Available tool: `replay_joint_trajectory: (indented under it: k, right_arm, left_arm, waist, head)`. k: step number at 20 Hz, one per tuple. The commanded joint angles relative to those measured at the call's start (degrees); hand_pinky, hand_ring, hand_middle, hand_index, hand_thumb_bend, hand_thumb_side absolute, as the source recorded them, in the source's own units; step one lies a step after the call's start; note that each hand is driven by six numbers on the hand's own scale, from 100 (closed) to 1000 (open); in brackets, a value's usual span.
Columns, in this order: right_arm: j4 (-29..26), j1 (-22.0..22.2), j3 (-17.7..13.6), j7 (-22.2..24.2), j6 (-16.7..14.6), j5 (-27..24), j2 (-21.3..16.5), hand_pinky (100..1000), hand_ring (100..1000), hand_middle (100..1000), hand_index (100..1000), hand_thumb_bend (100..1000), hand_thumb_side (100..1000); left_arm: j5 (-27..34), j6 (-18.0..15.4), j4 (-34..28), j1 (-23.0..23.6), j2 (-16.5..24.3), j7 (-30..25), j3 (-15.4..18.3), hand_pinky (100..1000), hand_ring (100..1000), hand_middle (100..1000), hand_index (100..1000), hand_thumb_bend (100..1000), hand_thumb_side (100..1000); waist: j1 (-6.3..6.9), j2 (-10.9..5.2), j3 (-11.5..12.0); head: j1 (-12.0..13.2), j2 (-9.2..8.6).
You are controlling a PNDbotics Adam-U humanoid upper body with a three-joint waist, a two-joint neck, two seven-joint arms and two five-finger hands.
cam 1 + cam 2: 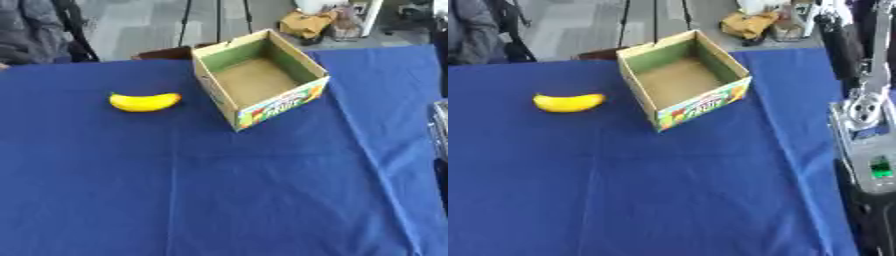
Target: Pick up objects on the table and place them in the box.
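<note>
I see a yellow banana (144, 102) lying on the blue tablecloth (219, 190), left of the open cardboard box (260, 75). Only the right hand shows; both hands are set partly open.

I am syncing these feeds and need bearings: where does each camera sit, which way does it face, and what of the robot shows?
Left eye view: in the robot's head, looking down on the blue table, banana left of the open box; only a silver sliver of the right arm at the right edge.
Right eye view: same head, slightly to the right; more of the silver and black right arm shows along the right edge.
Shared: same moment, banana, box, table; the left hand doesn't show.
</note>
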Motion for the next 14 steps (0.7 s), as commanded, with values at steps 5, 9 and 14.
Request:
replay_joint_trajectory:
  k: [5, 9, 14]
  right_arm:
    - [-0.9, -0.7, 0.0, 0.4, 0.0, -0.1, -1.1, 538, 626, 654, 771, 100, 705]
    - [-0.8, -0.7, 0.3, 0.7, -0.1, -0.3, -1.0, 539, 626, 653, 771, 100, 707]
    - [-0.5, -0.7, 0.8, 1.2, -0.2, -0.6, -0.8, 539, 626, 651, 772, 100, 720]
  left_arm:
    - [-6.8, 5.1, 7.3, -6.0, 8.4, -6.5, -4.5, 619, 622, 607, 721, 629, 767]
    - [-10.6, 6.4, 12.5, -10.0, 9.5, -10.3, -7.5, 631, 612, 600, 718, 542, 732]
    - [-17.6, 9.1, 21.4, -15.9, 8.3, -16.4, -12.6, 646, 604, 590, 709, 518, 665]
  waist:
    - [-0.04, -1.33, -1.0]
    - [0.0, -1.53, -1.7]
    - [0.14, -1.8, -2.6]
  head:
    - [0.9, 0.22]
    - [1.4, 0.28]
    - [2.0, 0.33]
